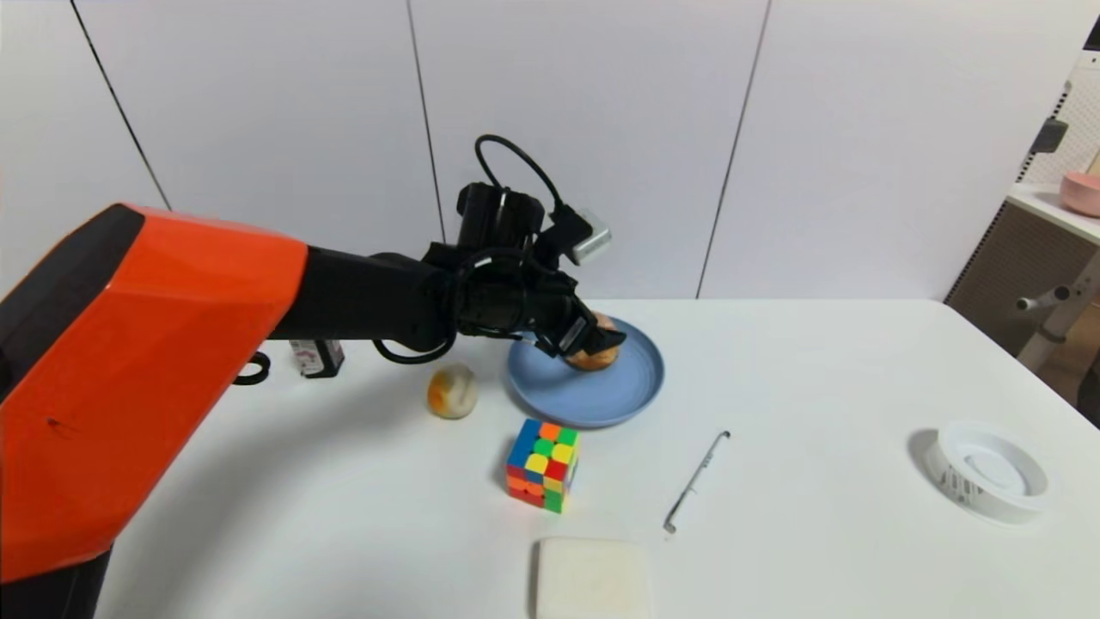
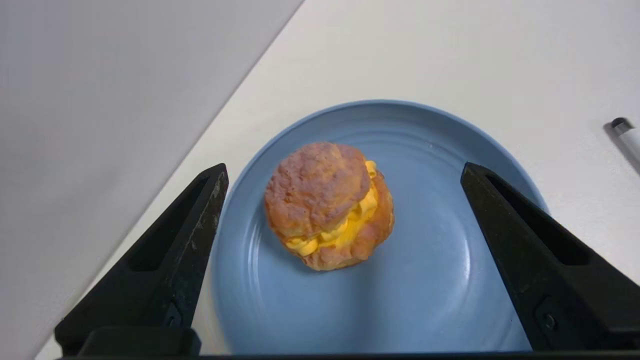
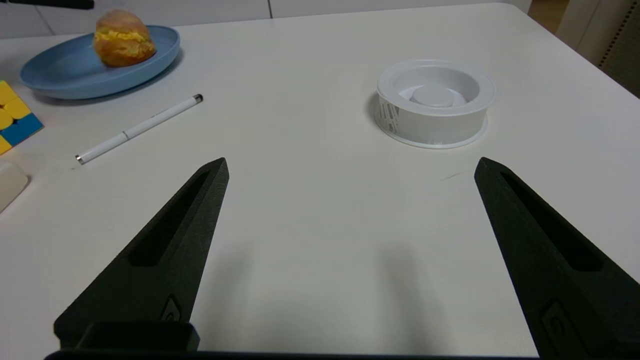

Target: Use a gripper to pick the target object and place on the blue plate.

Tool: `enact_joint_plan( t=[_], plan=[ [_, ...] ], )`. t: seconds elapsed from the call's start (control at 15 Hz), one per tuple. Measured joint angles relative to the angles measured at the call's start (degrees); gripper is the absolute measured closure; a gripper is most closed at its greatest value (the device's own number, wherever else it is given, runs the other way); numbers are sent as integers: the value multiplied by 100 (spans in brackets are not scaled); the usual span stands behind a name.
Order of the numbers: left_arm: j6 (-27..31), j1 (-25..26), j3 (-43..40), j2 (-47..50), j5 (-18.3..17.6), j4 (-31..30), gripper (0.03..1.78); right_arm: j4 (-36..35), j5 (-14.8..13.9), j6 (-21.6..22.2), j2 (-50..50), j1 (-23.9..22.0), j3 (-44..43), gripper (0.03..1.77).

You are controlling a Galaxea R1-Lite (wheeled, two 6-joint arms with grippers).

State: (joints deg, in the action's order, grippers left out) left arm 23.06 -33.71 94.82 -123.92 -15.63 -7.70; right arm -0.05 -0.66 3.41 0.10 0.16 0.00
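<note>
Because the cream puff [image 2: 329, 206] already sits on the blue plate [image 2: 440, 280], a little toward the wall side of its middle, the left gripper [image 2: 344, 172] hangs over it with its jaws spread wide and touching nothing, which reads as a release made so the bun can rest on its own. Over bare desk [image 3: 320, 210] near the white ring dish [image 3: 434, 102], the right gripper [image 3: 350, 165] waits, jaws also wide, apparently parked clear of the work.

Left pincer [image 1: 574, 337] gapes wide, arm outstretched; right pincer [image 3: 350, 167] parked, agape.
</note>
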Motion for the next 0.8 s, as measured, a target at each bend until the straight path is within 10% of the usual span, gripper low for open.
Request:
enact_joint_plan(
  t=[0.33, 0.8],
  plan=[
    [11, 304, -1081, 1551, 9, 239, 12, -2, -5, 0, 0, 0, 0, 10],
    [-24, 1346, -5083, 5183, 15, -100, 12, -2, -5, -2, 0, 0, 0, 10]
  ],
)
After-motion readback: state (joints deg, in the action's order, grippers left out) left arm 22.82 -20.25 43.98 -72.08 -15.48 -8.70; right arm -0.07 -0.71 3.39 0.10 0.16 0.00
